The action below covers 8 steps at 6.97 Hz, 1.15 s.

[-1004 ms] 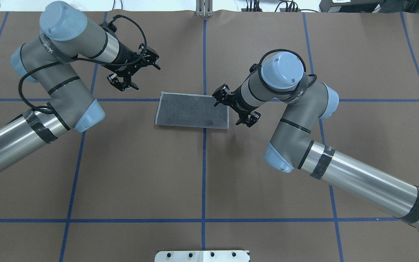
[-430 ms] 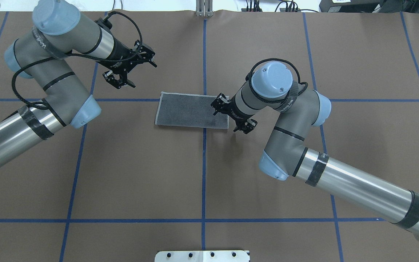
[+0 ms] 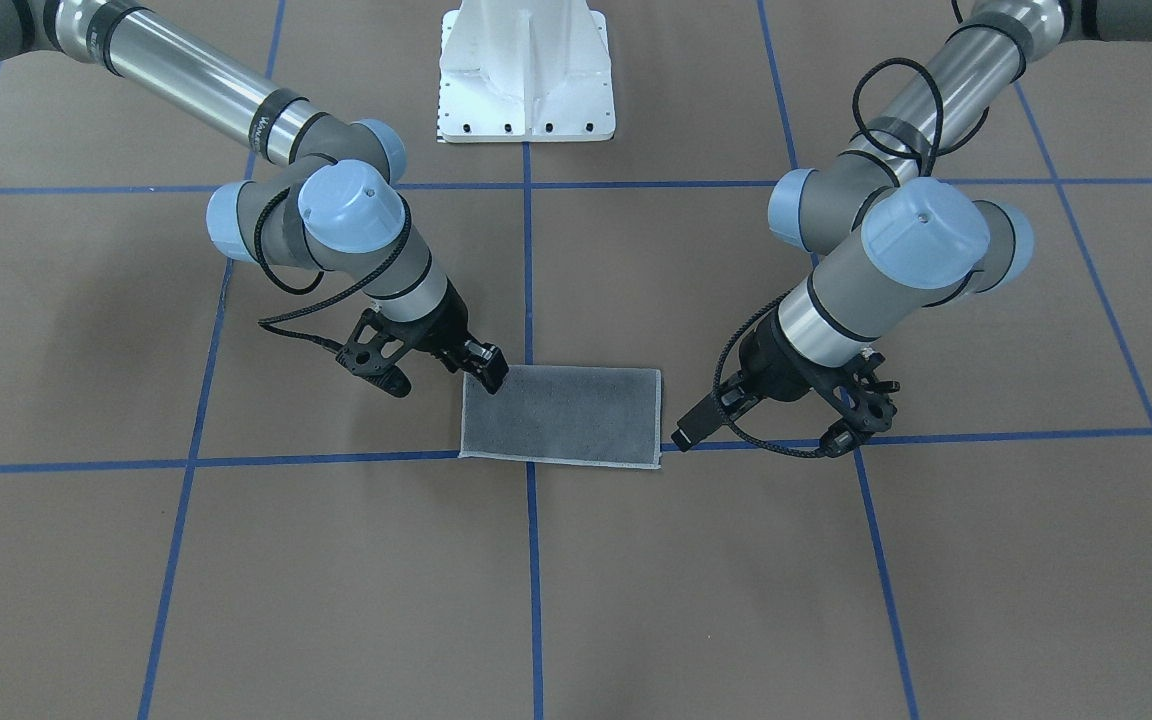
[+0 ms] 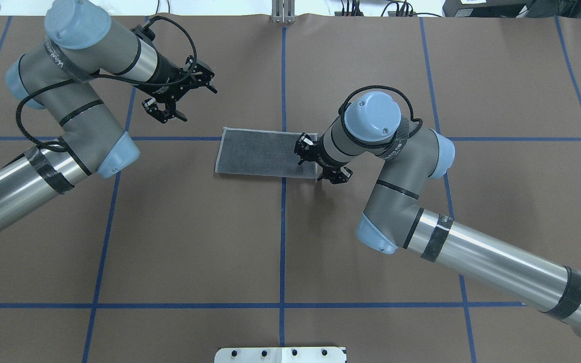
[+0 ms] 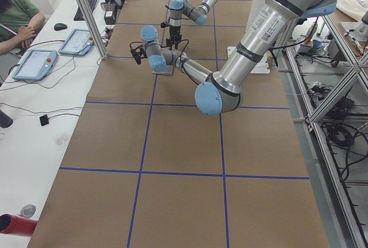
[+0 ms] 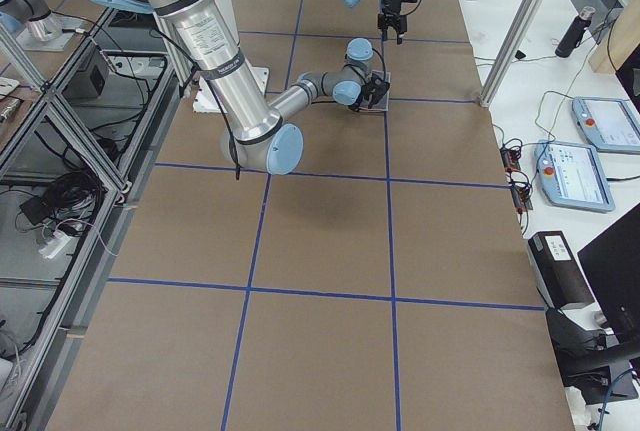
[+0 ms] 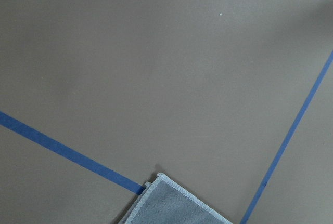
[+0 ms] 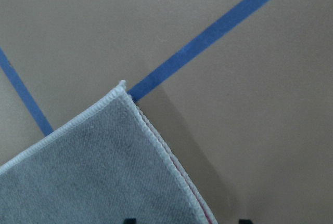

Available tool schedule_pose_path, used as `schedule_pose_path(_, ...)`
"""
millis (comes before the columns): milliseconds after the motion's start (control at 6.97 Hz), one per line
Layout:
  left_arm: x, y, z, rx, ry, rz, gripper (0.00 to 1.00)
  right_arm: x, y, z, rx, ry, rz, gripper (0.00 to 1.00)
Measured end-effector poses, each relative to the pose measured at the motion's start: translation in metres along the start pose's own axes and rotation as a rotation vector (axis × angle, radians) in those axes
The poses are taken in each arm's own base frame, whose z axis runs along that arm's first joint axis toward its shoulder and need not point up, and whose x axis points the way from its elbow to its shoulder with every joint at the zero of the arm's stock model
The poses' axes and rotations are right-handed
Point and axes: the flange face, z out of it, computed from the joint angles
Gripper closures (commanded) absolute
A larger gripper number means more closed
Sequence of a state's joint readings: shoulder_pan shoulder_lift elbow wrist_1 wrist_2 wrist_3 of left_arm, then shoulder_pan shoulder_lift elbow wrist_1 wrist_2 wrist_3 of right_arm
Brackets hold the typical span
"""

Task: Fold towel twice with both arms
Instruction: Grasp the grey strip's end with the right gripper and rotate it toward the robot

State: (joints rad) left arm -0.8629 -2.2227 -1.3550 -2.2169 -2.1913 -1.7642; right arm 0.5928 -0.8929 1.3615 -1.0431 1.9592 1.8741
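The towel lies flat near the table's middle as a rectangle, grey face up, with a light hemmed border; it also shows in the front view. My right gripper is open and low over the towel's right short edge, with its jaws spread across that edge. The right wrist view shows a towel corner with a thin pink line under its hem. My left gripper is open and empty, apart from the towel, beyond its far left corner. The left wrist view shows only a towel corner.
Blue tape lines cross the brown table cover. The white pedestal stands at the robot's side of the table. A desk with tablets and a seated person lie past the far edge.
My right arm has moved left and down, bringing its open gripper over the towel's right edge. My left arm shifted slightly left and back, then stayed still.
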Motion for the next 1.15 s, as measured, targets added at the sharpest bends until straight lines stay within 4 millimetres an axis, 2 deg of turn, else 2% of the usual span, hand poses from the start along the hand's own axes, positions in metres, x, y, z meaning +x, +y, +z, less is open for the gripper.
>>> schedule_pose_path(430, -0.001, -0.004, -0.002, 0.005, 0.001, -0.004, 0.00, 0.002, 0.001, -0.005, -0.024, -0.004, -0.013, 1.00)
schedule_pose_path(717, 0.000, -0.012, -0.009, 0.015, 0.004, -0.010, 0.00, 0.019, -0.006, -0.024, -0.092, -0.001, -0.051, 1.00)
schedule_pose_path(860, 0.000, -0.015, -0.011, 0.019, 0.005, -0.006, 0.00, 0.028, -0.001, -0.038, -0.121, -0.012, -0.079, 1.00)
schedule_pose_path(1004, 0.000, -0.018, -0.012, 0.024, 0.004, 0.004, 0.00, 0.031, 0.013, -0.047, -0.147, -0.027, -0.103, 1.00)
schedule_pose_path(1147, -0.002, -0.022, -0.014, 0.029, 0.003, 0.016, 0.00, 0.029, 0.037, -0.051, -0.182, -0.039, -0.131, 1.00)
